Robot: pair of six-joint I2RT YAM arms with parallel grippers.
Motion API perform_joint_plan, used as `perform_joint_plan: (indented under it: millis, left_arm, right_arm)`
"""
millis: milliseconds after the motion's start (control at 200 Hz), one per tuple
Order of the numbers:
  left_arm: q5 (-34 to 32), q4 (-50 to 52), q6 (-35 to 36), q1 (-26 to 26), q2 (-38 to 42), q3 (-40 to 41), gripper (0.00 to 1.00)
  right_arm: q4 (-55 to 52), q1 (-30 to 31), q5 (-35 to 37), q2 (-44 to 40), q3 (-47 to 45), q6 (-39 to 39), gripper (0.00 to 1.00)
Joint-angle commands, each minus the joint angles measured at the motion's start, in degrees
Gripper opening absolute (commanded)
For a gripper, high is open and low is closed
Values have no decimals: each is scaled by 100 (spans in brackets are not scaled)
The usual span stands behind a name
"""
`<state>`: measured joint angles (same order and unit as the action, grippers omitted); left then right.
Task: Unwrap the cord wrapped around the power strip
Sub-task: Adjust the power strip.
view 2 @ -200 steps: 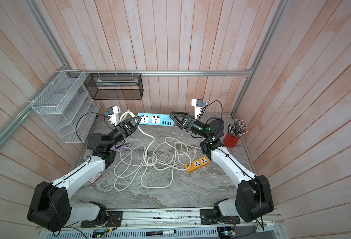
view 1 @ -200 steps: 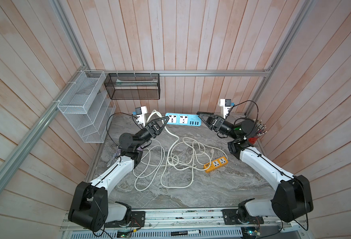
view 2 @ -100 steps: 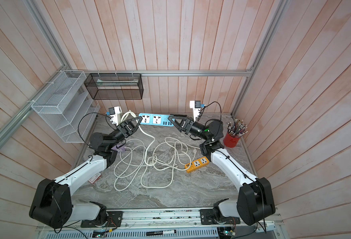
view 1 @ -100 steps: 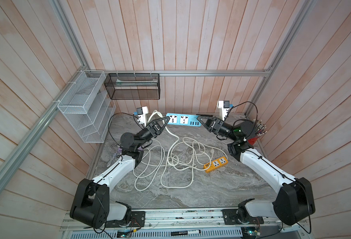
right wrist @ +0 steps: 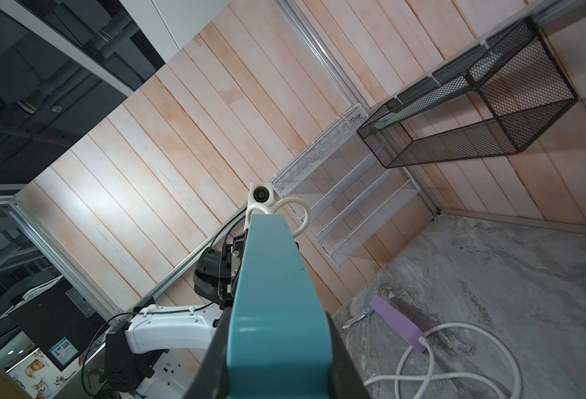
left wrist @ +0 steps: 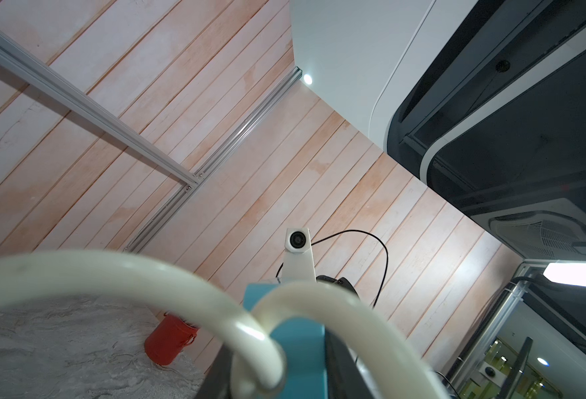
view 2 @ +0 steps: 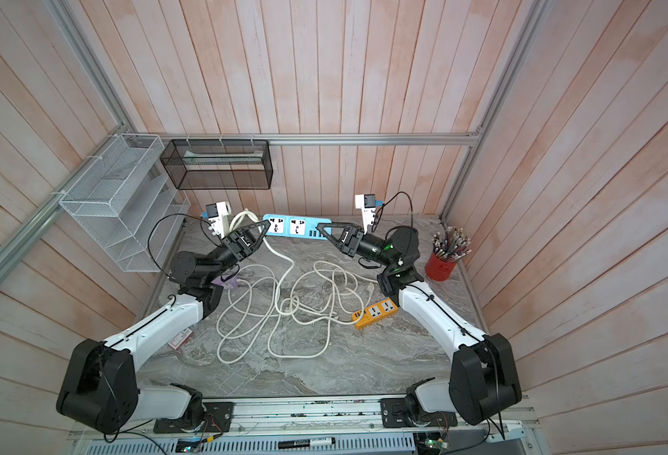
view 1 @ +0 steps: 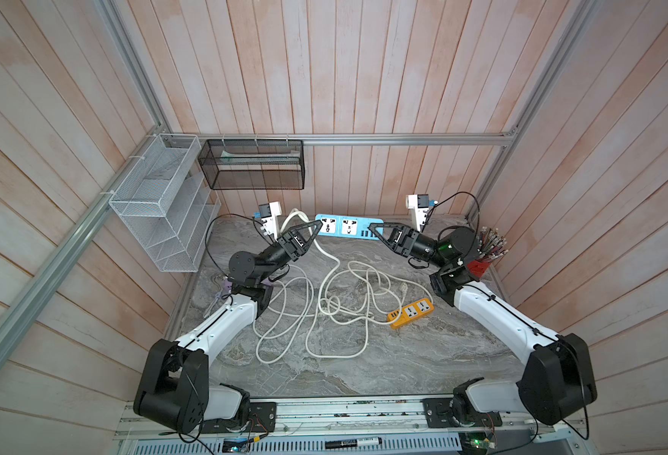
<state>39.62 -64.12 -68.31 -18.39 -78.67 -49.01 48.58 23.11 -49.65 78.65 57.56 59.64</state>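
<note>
The light-blue power strip (view 1: 344, 227) (view 2: 291, 227) hangs level above the table's back edge. My left gripper (view 1: 318, 223) (view 2: 266, 224) is shut on its left end, and my right gripper (view 1: 372, 226) (view 2: 319, 226) is shut on its right end. The right wrist view shows the strip (right wrist: 271, 293) pinched between dark fingers (right wrist: 215, 362). The white cord (view 1: 326, 272) (view 2: 281, 275) leaves the left end in a small loop, then drops into loose coils on the table. In the left wrist view the cord (left wrist: 181, 286) curls across the strip's end (left wrist: 302, 352).
An orange power strip (view 1: 411, 313) lies on the table at the right of the coils. A red pen cup (view 1: 482, 264) stands behind my right arm. A purple power strip (view 1: 226, 285) (right wrist: 397, 321) lies under my left arm. A white wire rack (view 1: 159, 205) and a black mesh basket (view 1: 251, 165) hang on the walls.
My right gripper has moved left to the strip's right end and closed on it. The left gripper has kept its hold and barely moved.
</note>
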Motion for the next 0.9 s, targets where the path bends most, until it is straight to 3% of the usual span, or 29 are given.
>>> perform_joint_plan:
  millis: [0, 150, 300, 315, 330, 500, 695, 895]
  left_arm:
    - [-24, -123, 151, -55, -32, -227, 0]
    - [6, 124, 232, -51, -8, -281, 3]
    - [-5, 189, 205, -3, 63, -244, 79]
    - [-17, 194, 205, 14, 81, -226, 95]
    - [-35, 197, 204, 31, 107, -206, 99]
    - [-242, 844, 588, 459, 637, 47, 100]
    - [-736, 2658, 2113, 584, 1468, 125, 100]
    - [-452, 2831, 2261, 561, 1474, 586, 100]
  right_arm:
    - [-173, 53, -59, 72, 183, -275, 0]
    - [-391, 38, 33, -28, 193, -479, 0]
    - [-423, -98, 87, -146, 150, -523, 0]
    - [-424, -122, 86, -160, 142, -523, 0]
    - [-426, -137, 79, -172, 138, -523, 0]
    - [-434, -429, 79, -371, 32, -479, 0]
    - [-464, -751, 109, -592, -104, -376, 0]
    - [175, -947, -78, -597, -167, 291, 0]
